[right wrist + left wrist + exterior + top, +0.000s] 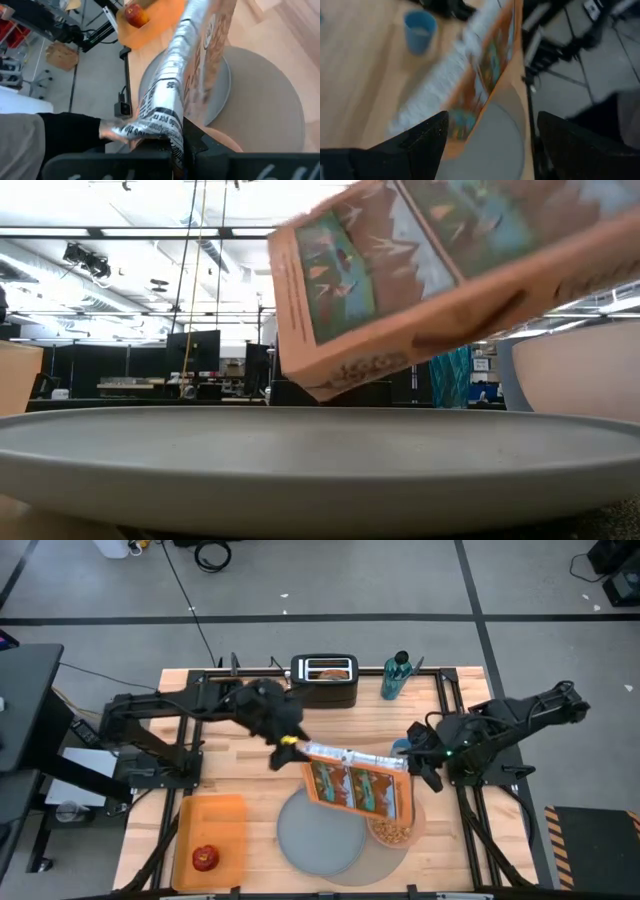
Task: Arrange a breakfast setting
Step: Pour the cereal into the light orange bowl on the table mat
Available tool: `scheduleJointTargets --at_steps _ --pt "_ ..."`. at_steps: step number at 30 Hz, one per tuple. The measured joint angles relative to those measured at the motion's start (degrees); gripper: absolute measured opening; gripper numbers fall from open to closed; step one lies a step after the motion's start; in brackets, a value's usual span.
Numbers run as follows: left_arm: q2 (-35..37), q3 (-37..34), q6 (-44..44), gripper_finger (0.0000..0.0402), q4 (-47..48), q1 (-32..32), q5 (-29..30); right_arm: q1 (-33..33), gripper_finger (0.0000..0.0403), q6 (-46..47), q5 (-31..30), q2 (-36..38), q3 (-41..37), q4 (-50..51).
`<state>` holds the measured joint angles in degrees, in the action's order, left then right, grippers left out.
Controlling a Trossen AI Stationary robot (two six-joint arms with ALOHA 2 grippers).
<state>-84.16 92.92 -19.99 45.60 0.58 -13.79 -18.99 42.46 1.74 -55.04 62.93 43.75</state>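
An orange cereal box [355, 788] with a silver inner bag [350, 755] hangs tilted above the grey-blue plate [318, 830] and the pink bowl [414, 823], which holds cereal; both stand on the round grey mat [395, 858]. My right gripper [408, 753] is shut on the bag. My left gripper [287, 747] is open at the box's left corner, its fingers on either side of the box's edge [492, 85]. The blue cup [420, 31] stands on the table beyond the box. The red apple [205, 857] lies on an orange tray. The spoon is out of view. My right gripper pinches the crumpled open end of the silver bag [167, 122] between its two fingers, coming at a slant from the table's right side. The box [440, 270] hangs from the bag, tilted and clear of the plate. My left gripper: I cannot tell whether its fingers touch the box.
A black toaster [325, 670] with something tan in its slot and a teal bottle [395, 675] stand at the far edge. The orange tray [225, 815] sits at the near left. Bare wood lies between the tray and the left arm.
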Motion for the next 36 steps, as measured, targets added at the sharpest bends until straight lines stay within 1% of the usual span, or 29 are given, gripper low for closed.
scheduleJointTargets --at_steps 3,5,7,10,13,16,19,21,24,28,31,36 --pt "-6.1 7.8 1.5 0.0314 0.4 -0.7 3.7 1.6 0.001 -2.5 2.9 -1.9 1.5 -0.1" --pt "-10.6 13.5 3.7 0.0314 0.8 -0.9 3.8 2.4 0.001 -3.8 4.8 -3.3 2.3 0.1" --pt "-15.2 19.2 4.2 0.0314 2.2 -0.7 2.0 2.9 0.001 -5.1 5.7 -4.3 3.1 0.5" --pt "-21.3 25.8 4.2 0.0314 7.4 0.3 -2.7 3.5 0.001 -6.8 6.7 -5.9 4.8 1.0" --pt "-25.9 30.7 8.0 0.0314 11.8 0.4 -5.1 4.1 0.001 -7.9 7.2 -6.9 6.8 1.4" --pt "-28.5 33.9 12.0 0.0314 14.2 -0.2 -6.7 4.3 0.001 -8.5 7.1 -7.8 8.8 2.4" --pt "-30.3 35.2 12.9 0.0314 15.2 -0.2 -12.4 4.3 0.001 -9.5 6.3 -8.3 11.0 4.2" --pt "-30.4 35.2 13.1 0.0314 15.6 -0.1 -14.9 4.3 0.001 -10.2 5.7 -8.6 12.3 5.4" --pt "-30.4 35.4 14.6 0.0307 15.1 -0.1 -15.3 4.8 0.001 -11.4 5.0 -8.8 14.0 6.0" --pt "-30.5 35.3 14.4 0.0269 15.1 -0.1 -14.5 6.0 0.001 -12.7 4.9 -8.9 15.3 5.6" --pt "-30.5 35.3 14.3 0.0227 14.7 -0.1 -13.5 6.9 0.001 -13.2 6.4 -9.4 15.9 5.7" --pt "-30.5 35.3 12.6 0.0144 14.4 0.3 -13.1 7.9 0.001 -13.1 9.1 -9.9 16.0 5.2"
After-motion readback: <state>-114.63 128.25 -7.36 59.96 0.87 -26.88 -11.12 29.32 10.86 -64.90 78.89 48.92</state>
